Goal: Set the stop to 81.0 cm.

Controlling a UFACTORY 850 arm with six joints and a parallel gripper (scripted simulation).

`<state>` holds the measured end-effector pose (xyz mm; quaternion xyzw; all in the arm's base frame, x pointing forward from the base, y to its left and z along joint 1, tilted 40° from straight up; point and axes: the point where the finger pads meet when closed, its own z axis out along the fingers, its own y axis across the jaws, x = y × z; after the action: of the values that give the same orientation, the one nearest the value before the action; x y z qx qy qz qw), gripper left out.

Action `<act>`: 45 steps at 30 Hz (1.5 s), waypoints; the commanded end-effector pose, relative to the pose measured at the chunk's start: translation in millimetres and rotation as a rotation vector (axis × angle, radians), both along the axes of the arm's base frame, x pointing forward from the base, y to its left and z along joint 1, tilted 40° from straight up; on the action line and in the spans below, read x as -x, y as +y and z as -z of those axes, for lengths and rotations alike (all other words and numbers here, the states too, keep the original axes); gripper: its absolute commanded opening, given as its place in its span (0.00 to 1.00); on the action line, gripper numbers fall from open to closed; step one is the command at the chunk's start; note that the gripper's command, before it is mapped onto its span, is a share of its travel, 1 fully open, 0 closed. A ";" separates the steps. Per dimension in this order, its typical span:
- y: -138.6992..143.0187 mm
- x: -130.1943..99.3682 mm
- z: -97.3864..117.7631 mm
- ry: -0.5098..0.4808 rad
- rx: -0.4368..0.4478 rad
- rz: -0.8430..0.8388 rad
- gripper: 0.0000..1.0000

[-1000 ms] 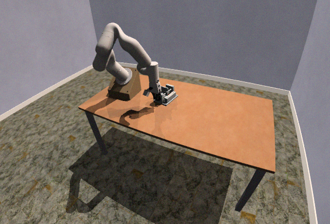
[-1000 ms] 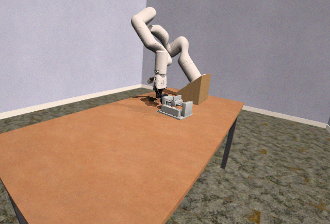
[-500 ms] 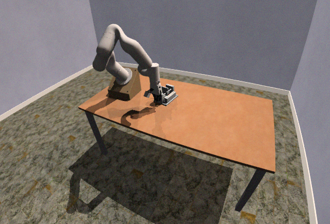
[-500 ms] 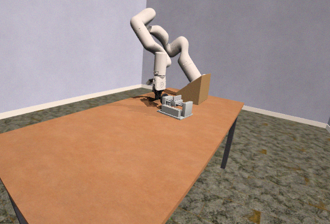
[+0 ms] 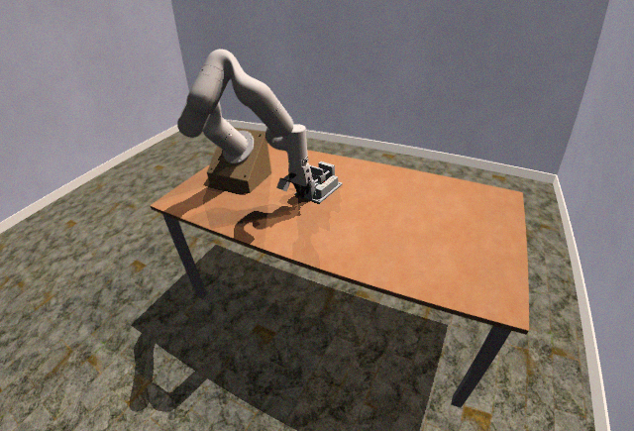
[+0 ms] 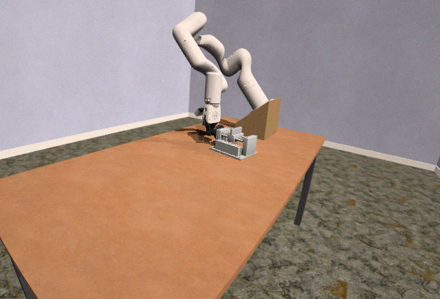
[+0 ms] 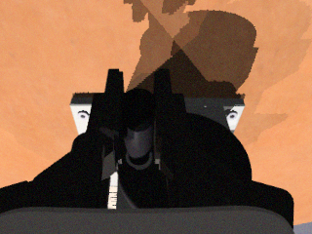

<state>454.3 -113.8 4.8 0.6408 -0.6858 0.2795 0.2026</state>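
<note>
I'm starting at the end effector (image 5: 305,194) (image 6: 210,133) (image 7: 138,89), and it's grasping the handwheel (image 6: 219,127) (image 7: 138,141), its fingers closing in from both sides on the stubby grip. Working outward, the handwheel is sitting at the near-arm end of the grey fixture, and the stop (image 5: 318,173) (image 6: 236,133), as I'm reading it, is standing partway along between the ends. Beneath it all, the base plate (image 5: 320,201) (image 6: 240,158) (image 7: 77,110) is lying flat on the counter (image 5: 435,232) (image 6: 141,196) (image 7: 39,58), with the wedge-shaped plinth (image 5: 230,183) (image 6: 258,122) carrying the arm just beyond.

So where are we standing? The gripping is done; the letting go is not. Whether the stop is reaching 81.0 cm I cannot tell: a sliver of the scale (image 7: 112,192) is peeking out in the wrist view, but no figure is coming through legibly. I'm judging this as the turning stage, with any remaining correction, then the release, waiting.

Counting up: I'm seeing one end effector, one handwheel, one stop, one base plate, one plinth and one counter. Two screws (image 7: 83,116) are showing at the plate's corners in the wrist view; others may be hiding.
</note>
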 end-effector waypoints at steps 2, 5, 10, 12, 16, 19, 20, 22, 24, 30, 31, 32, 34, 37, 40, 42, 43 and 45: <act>-4.5 1.3 5.9 0.000 0.000 0.000 0.06; -6.4 2.5 8.3 0.000 0.000 0.000 0.06; -8.2 4.1 10.8 0.000 0.000 0.000 0.06; -9.3 5.5 12.4 0.000 0.000 0.000 0.06; -11.4 8.8 15.4 0.000 0.000 0.000 0.06; -12.8 11.8 17.5 0.000 0.000 0.000 0.06; -13.2 12.8 18.1 0.000 0.000 0.000 0.06; -13.9 15.1 19.3 0.000 0.000 0.000 0.06; -13.9 15.1 19.3 0.000 0.000 0.000 0.06; -15.0 23.2 21.9 0.000 0.000 0.000 0.06; -15.1 24.7 22.2 0.000 0.000 0.000 0.06; -15.0 26.4 22.4 0.000 0.000 0.000 0.06; -14.8 29.8 22.6 0.000 0.000 0.000 0.06; -13.7 35.5 22.2 0.000 0.000 0.000 0.06; -12.5 39.5 21.4 0.000 0.000 0.000 0.06; -11.8 41.4 20.8 0.000 0.000 0.000 0.06; -11.0 43.3 20.1 0.000 0.000 0.000 0.06; -8.9 46.9 18.2 0.000 0.000 0.000 0.06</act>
<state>415.3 -126.7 -16.7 0.6408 -0.6858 0.2790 0.2031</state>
